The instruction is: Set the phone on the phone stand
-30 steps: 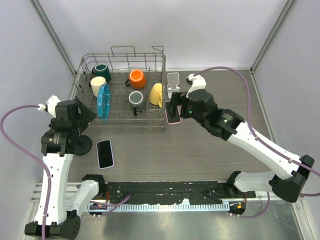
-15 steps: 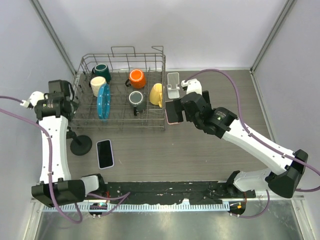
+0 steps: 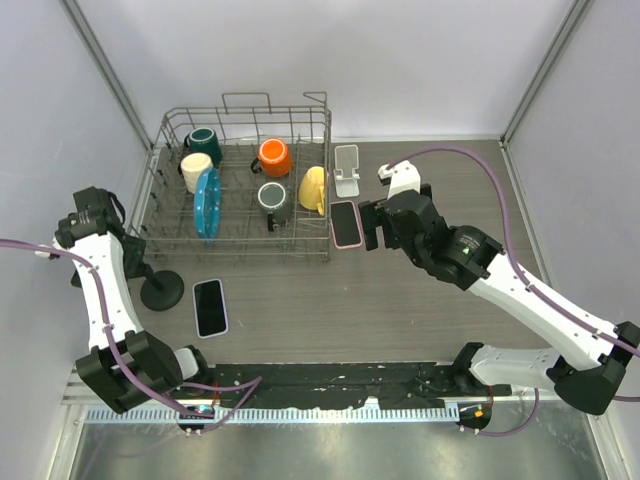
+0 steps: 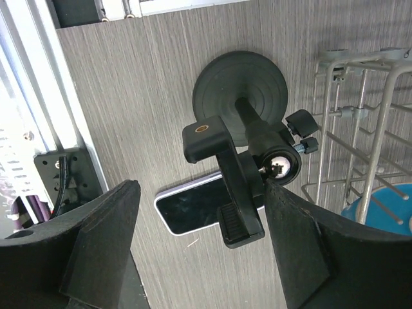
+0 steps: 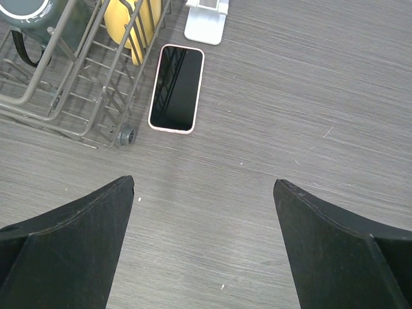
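My right hand (image 5: 205, 183) hangs wide open over the pink phone (image 5: 176, 87), which lies flat on the worktop (image 5: 309, 96) just beside the white stand (image 5: 206, 22), so I can grab it, and my left hand (image 4: 203, 185) is open too.

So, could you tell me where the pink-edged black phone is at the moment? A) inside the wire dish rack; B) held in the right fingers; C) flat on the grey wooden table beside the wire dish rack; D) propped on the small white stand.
C: the pink-edged black phone lies flat on the grey wooden table, beside the corner of the wire dish rack, just short of the small white phone stand.
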Motion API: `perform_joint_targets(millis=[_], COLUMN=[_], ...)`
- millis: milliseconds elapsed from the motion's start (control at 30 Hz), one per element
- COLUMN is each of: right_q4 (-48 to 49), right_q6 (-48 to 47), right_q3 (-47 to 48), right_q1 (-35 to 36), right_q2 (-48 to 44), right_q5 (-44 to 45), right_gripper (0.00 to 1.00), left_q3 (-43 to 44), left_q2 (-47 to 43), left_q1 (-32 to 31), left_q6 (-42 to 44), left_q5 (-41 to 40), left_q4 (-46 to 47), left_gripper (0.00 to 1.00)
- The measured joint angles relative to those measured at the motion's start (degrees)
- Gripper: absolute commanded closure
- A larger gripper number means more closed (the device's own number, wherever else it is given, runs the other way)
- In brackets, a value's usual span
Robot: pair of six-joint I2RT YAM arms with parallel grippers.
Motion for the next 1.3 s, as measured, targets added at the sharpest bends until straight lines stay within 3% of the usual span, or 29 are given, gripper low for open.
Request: perform_joint_targets(millis=[67, 200, 367, 533, 700, 1300], right_q4=[0.15, 0.13, 0.17, 0.20, 0.20, 0.20], right_q6=[0.00, 0.02, 0.02, -0.02, -0.63, -0.52], right_q3=[-0.55, -1.70, -2.29, -2.69, -3.45, -3.48], right_q1=[-0.02, -0.04, -0.02, -0.02, -0.04, -0.02], right_q2=[-0.31, -0.39, -0.39, -0.39, -0.42, 1.68], right_q5=[0.00, -0.02, -0.02, -0.02, 0.20, -0.72], right_gripper=[0.05, 0.05, 0.05, 0.05, 0.05, 0.05], left_q3=[0.00, 0.04, 0.15, 0.46, 0.61, 5.84], left_q2=[0.22, 0.66, 0.98, 1.38, 1.27, -1.27], left_q1=[0.28, 0.46, 0.90, 0.92, 0.96, 1.70], left_q6=[-0.07, -0.28, -0.85, -1.66, -2.16, -2.97], left_q5=[0.17, 0.74, 1.57, 2.60, 2.78, -2.93], left_q4=[0.31, 1.18, 2.16, 3.30, 3.10, -2.71], left_gripper=[0.29, 0.35, 0.61, 0.73, 0.99, 1.00])
